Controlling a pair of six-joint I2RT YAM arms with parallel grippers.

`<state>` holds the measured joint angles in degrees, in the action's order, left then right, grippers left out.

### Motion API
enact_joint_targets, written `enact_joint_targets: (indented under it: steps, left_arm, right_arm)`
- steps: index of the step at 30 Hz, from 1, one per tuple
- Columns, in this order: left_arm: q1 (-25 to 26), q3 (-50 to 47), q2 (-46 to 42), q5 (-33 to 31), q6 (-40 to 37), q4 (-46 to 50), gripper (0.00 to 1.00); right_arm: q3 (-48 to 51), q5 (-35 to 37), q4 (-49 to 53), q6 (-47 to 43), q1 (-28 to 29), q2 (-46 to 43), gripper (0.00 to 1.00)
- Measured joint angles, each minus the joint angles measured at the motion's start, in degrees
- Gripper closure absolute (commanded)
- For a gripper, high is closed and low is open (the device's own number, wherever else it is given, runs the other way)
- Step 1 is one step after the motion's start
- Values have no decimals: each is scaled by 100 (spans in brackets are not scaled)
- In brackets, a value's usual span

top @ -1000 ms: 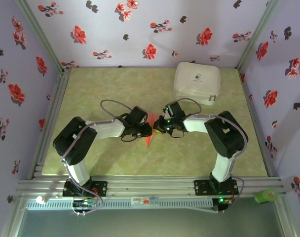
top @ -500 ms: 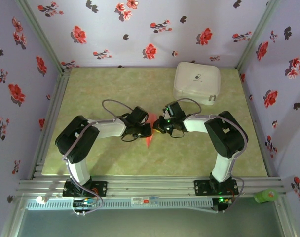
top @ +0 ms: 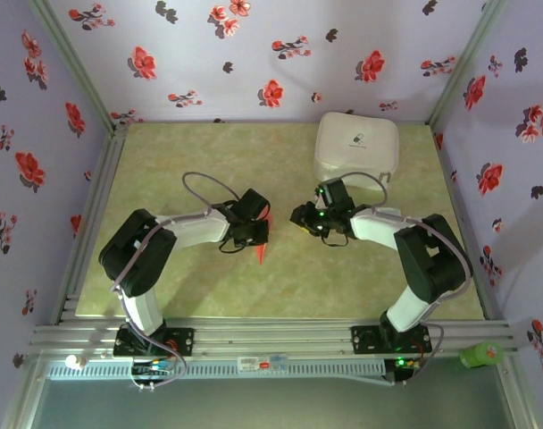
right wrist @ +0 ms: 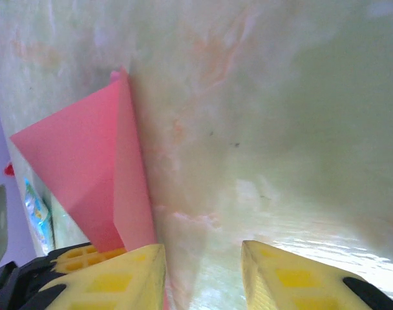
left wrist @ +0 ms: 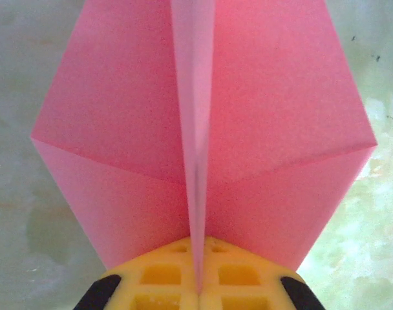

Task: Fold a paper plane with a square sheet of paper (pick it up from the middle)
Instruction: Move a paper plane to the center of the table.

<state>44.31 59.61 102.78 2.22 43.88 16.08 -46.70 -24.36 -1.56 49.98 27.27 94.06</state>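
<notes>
Overhead view of a pale green marbled bench (top: 182,161) inside a booth with flowered walls. 2 black robot arms reach inward from the near edge and almost meet at the middle of the bench. A white rounded-square case (top: 356,147) sits at the far right, well apart from the work.

The left pincer (top: 255,235) is closed tight on the paper plane (top: 261,254), a small salmon-red shape at the centre of the bench, just beside the right arm's reach. From the left wrist, the yellow pads (left wrist: 164,278) press together on the paper's centre crease, which stands up as a thin ridge between them. 2 panels spread out to either side of that ridge, each with a diagonal crease, and narrow toward the far end.

The right pincer (right wrist: 203,271) stands partly open with nothing in it; bare bench shows between its 2 yellow fingers (right wrist: 125,278). The paper lies just to its left, not touching it.

Progress, as a judgement: the sheet is already folded along its middle and at its corners, so most of the shaping looks done. What seems left is sharpening or folding down the wings, then letting go. Whether the paper's underside rests on the bench or is lifted cannot be told.
</notes>
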Motion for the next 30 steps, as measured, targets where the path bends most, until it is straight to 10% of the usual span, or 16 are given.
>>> enact_joint_targets:
  steps: [30]
  left_arm:
    - [98, 680, 509, -208, -345, 568, 85]
  right_arm:
    - [153, 153, 57, 2, -39, -24, 64]
